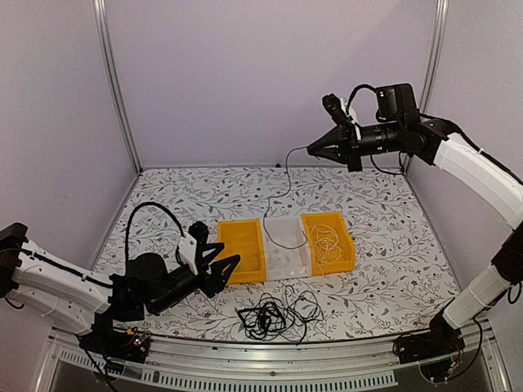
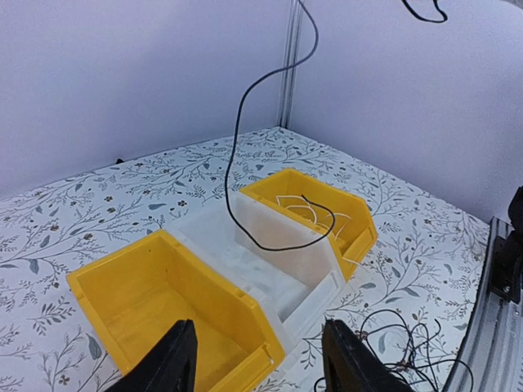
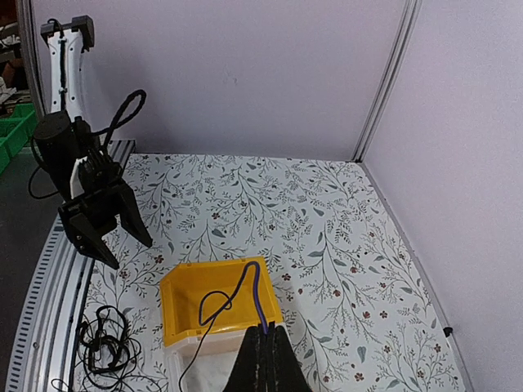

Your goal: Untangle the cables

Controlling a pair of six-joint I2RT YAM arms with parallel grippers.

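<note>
cable point(image 1: 290, 184) hangs from right gripper point(image 1: 310, 150) over bins point(image 1: 242, 222).

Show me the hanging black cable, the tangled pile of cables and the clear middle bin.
hanging black cable point(image 2: 234, 135): left wrist view, its mid-air stretch.
tangled pile of cables point(image 1: 274, 314): top external view, the heap's middle.
clear middle bin point(image 1: 288, 263): top external view, bare floor near front.

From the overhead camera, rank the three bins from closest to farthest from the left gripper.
Measured from the left gripper:
1. Empty yellow bin, at the left end of the row, right by the fingertips.
2. Clear bin, in the middle, with the black cable dangling into it.
3. Yellow bin with white cords, at the right end.
</note>
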